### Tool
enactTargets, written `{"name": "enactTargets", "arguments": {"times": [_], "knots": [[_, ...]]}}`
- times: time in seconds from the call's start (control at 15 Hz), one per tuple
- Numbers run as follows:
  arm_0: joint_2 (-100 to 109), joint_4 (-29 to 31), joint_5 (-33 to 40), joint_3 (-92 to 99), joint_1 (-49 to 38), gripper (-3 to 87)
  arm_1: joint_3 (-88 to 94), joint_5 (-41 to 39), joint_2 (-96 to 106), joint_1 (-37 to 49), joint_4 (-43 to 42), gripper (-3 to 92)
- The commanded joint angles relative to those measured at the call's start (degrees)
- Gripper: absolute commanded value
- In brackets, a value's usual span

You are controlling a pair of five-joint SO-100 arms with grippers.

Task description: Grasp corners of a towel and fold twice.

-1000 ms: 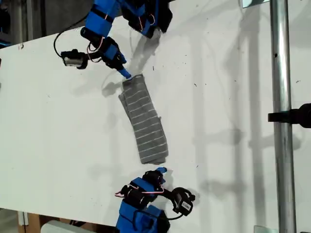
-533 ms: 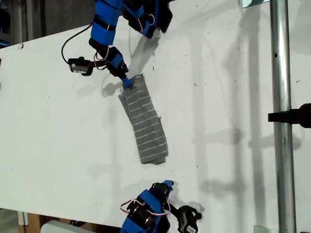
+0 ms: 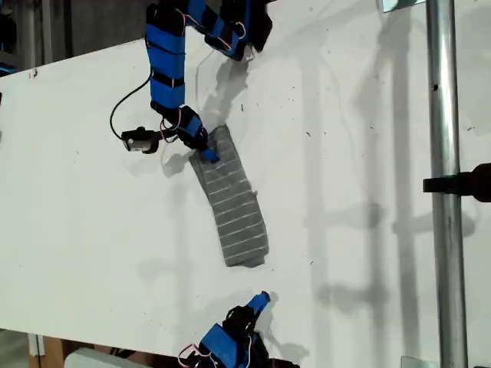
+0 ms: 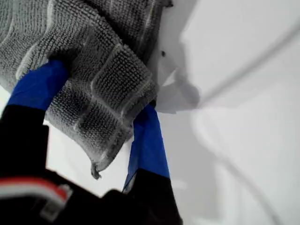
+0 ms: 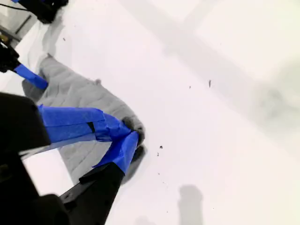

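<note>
One folded grey striped towel [image 3: 234, 207] lies narrow, its corner pinched by my first gripper's end effector [image 3: 209, 156].

flat white worktop [image 3: 345, 153], faintly speckled with small dark marks, shadows across it. on it lies a grey striped cloth towel [image 3: 234, 207], folded into a long narrow strip, running slantwise near the middle of the exterior view.
</note>
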Motion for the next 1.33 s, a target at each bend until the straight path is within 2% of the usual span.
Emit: {"name": "enactTargets", "arguments": {"times": [0.0,0.13,0.27,0.4,0.53,0.67,0.8,0.87,0.93,1.07,1.27], "knots": [[2.5,-0.8,-0.4,0.5,-0.6,-2.0,-11.2,-0.2,-5.7,-5.4,-2.4,23.5],[3.1,-0.4,-0.9,1.1,-0.4,-2.0,-16.0,-1.4,-9.6,-6.6,1.5,-0.2],[3.2,-0.6,-0.2,1.4,-0.6,-2.0,-13.8,-1.7,-7.6,-6.4,5.5,-0.2],[3.3,-0.7,0.9,1.2,-1.0,-2.1,-0.8,4.7,6.9,-5.4,8.3,-0.2],[2.4,-0.9,1.9,1.2,-1.1,-2.1,6.4,16.7,21.4,-5.6,27.5,-0.2],[1.5,-0.9,2.2,1.5,-1.2,-2.1,8.7,32.3,32.9,-11.3,47.0,-0.2],[1.2,-1.1,2.4,1.8,-1.3,-2.1,-1.5,48.1,35.2,-23.7,67.0,-0.2],[1.2,-1.2,2.3,1.8,-1.3,-2.1,-8.1,52.6,35.0,-28.8,71.8,-0.2],[1.2,-1.7,2.3,2.3,-1.4,-2.1,-11.3,50.6,36.9,-29.4,66.4,-0.2],[1.2,-2.5,3.4,2.8,-1.9,-2.1,-12.2,36.9,33.1,-25.8,45.3,-0.2],[1.4,-2.4,2.5,2.8,-1.1,-2.1,-6.2,30.1,25.0,-19.6,23.4,-0.3]]}}
